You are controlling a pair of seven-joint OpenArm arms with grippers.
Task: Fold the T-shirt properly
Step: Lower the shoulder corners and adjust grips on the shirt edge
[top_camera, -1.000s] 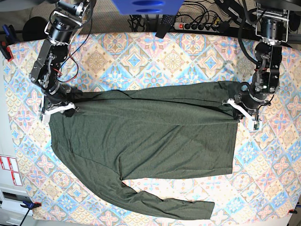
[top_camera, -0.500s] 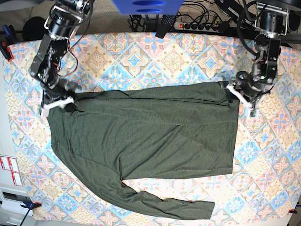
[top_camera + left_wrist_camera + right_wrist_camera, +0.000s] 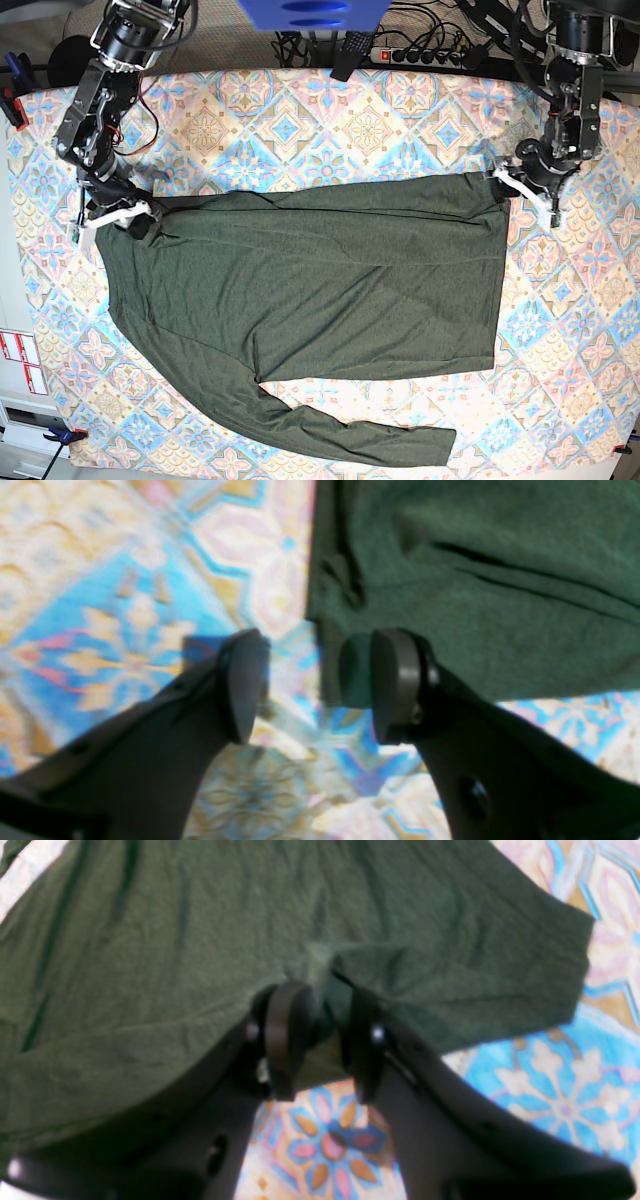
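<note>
Dark olive-green knit long-sleeved T-shirt: long axis left–right across the patterned tablecloth. Right gripper is part open at its far-left corner. Left gripper (jaws apart, holding nothing) sits just off the far-right corner.

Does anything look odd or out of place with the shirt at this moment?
Neither tool pinches the T-shirt; the left tool is open beside its corner. One sleeve lies stretched along the lower edge, unfolded.
</note>
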